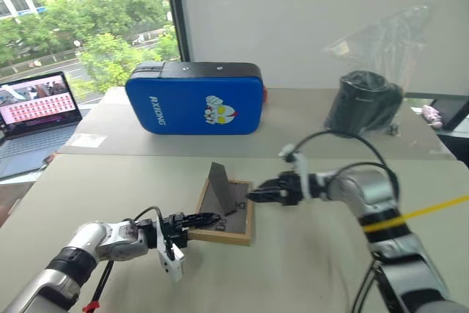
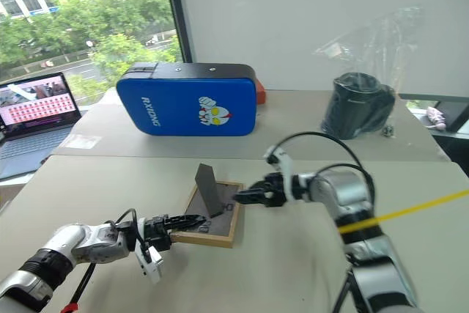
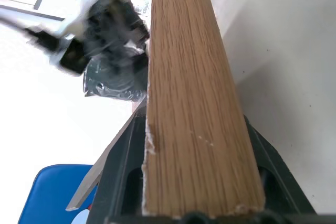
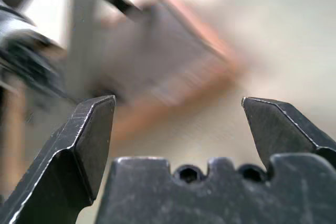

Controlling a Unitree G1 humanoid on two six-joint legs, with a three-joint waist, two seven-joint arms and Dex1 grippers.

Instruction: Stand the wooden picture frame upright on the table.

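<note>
Left eye view: picture frame (image 1: 226, 212) lies back-up on worktop (image 1: 308, 269), stand (image 1: 219, 183) folded out. Left gripper (image 1: 208, 220) clamps its near-left wooden edge; right gripper (image 1: 253, 195) spread, empty, at the right edge. Risk: single-edge hold lets the frame pivot or slip during tilt-up.

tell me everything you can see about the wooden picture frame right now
The wooden picture frame is a small light-wood rectangle lying face down on the table, dark back panel up, its fold-out stand raised. The left gripper is shut on its near-left edge; the wrist view shows wood grain between the fingers. The right gripper is open at its right side.
</note>
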